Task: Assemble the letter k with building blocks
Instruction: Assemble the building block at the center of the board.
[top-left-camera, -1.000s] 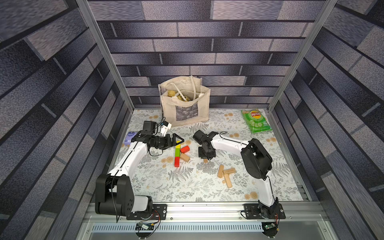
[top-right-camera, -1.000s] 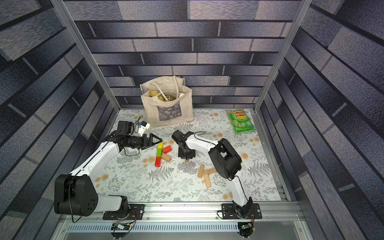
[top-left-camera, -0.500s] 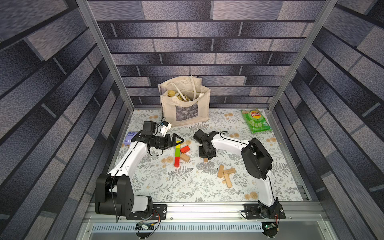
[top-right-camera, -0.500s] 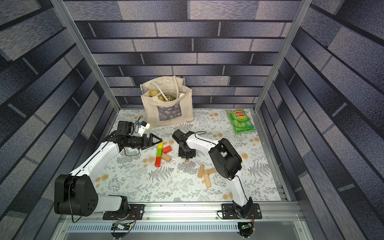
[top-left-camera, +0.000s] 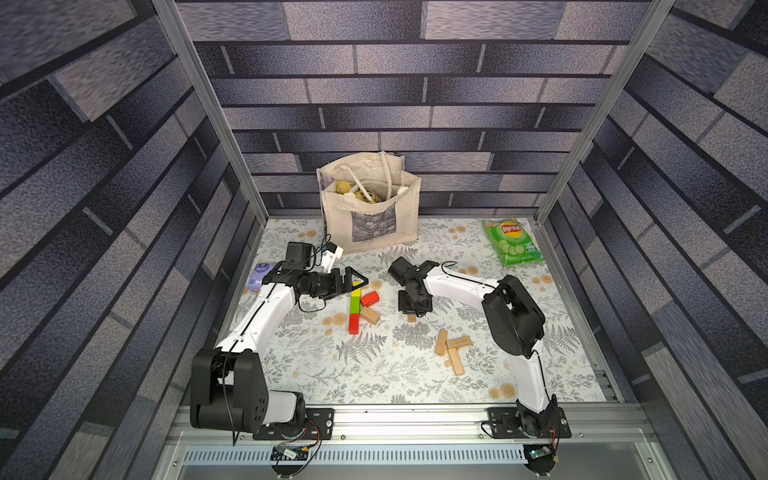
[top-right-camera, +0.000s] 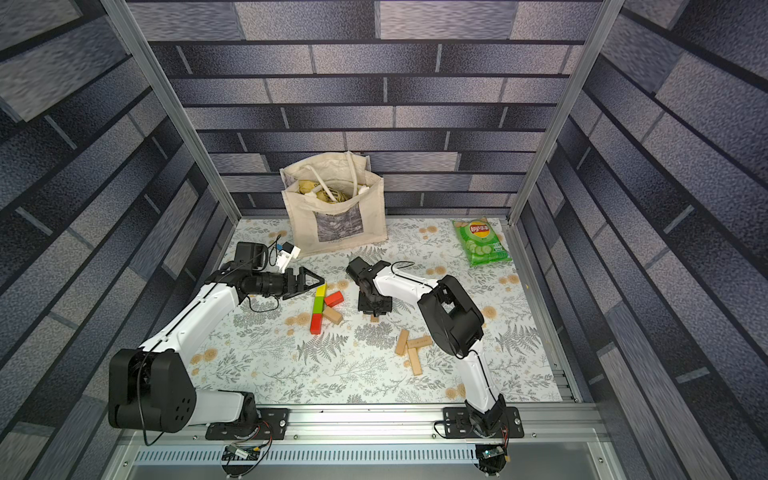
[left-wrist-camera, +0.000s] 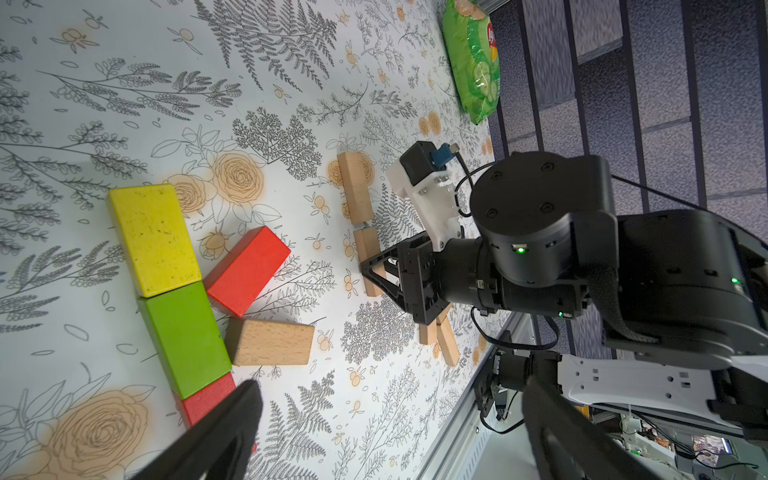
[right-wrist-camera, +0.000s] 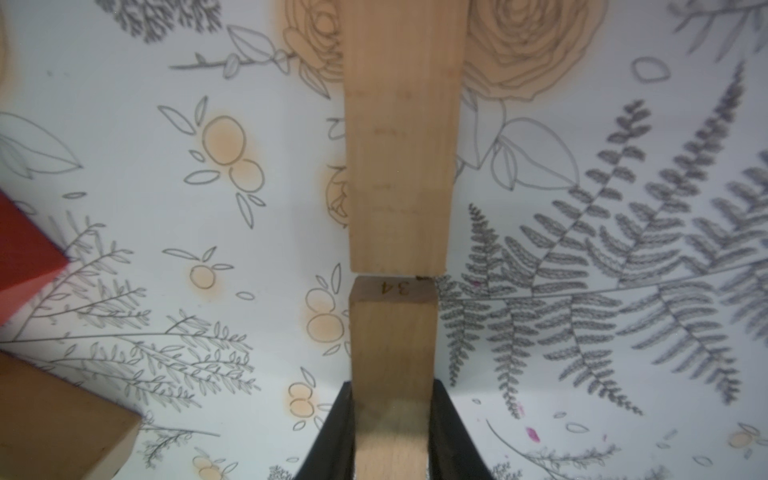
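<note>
Only my right claw and its block have shifted in the last second, slightly toward the back. My right claw (right-wrist-camera: 392, 415) is clamped on a tan block (right-wrist-camera: 390, 353), end to end with a second tan block (right-wrist-camera: 401, 137), ends all but touching, in the middle of the desk (top-left-camera: 374, 382). My left claw (top-left-camera: 358, 280) gapes wide at the yellow end of the coloured K (top-left-camera: 355, 306). Three loose tan blocks (top-left-camera: 451, 349) lie by my right elbow. Open desk runs toward the front rail (top-left-camera: 415, 415); tote bag (top-left-camera: 370, 216) and crisp bag (top-left-camera: 512, 243) line the back edge, purple pack (top-left-camera: 259, 276) the left edge.
</note>
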